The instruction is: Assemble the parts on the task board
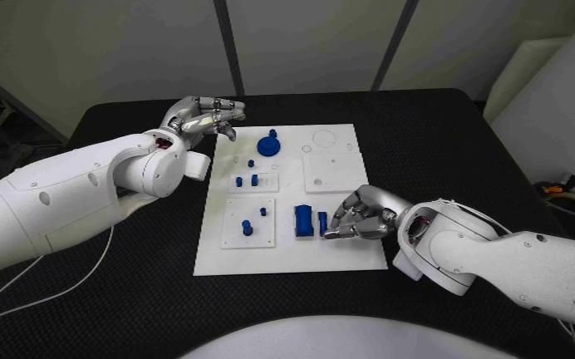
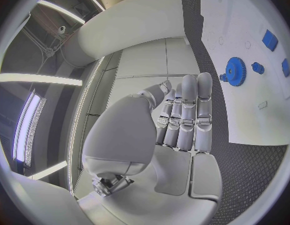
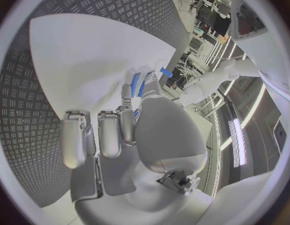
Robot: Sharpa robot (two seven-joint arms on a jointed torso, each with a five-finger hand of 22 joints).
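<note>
on the task board (image 1: 287,253), one blue gear (image 1: 270,145), two blue blocks (image 1: 304,222)

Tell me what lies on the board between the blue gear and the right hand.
In the head view, between the blue gear and the right hand lies a white square plate.

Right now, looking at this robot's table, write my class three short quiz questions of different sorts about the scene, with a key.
1. True or false: the left hand holds a blue part.
2. Which hand is beside the blue blocks near the front edge of the task board? A) left B) right
3. Fill in: the blue gear lies on the ____.

Key: 1. False: it holds nothing. 2. B, the right hand. 3. task board.
</note>
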